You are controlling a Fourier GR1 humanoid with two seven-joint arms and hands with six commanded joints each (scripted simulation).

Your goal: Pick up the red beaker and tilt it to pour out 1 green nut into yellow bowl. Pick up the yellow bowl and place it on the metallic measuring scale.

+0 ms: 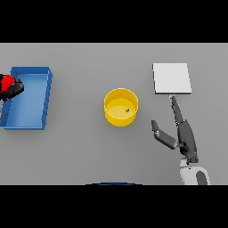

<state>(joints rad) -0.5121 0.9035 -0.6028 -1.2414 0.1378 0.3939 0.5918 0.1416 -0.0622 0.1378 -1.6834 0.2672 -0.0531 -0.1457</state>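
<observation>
Yellow bowl (120, 107) is holding one green nut (128, 110). Left hand (13, 90) is gripping one red beaker (6, 82) over one blue bin (27, 97). Right hand (183, 133) is lying open below one scale (172, 78).

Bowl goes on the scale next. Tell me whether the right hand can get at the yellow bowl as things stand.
Probably yes. The right hand is open, holding nothing, with bare table between its thumb and the yellow bowl. The measuring scale lies beyond its fingertips, out of the path.

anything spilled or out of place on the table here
Nothing stands out. The green nut lies inside the upright yellow bowl, none on the table. The left hand holds the red beaker over the blue bin's left edge.
</observation>
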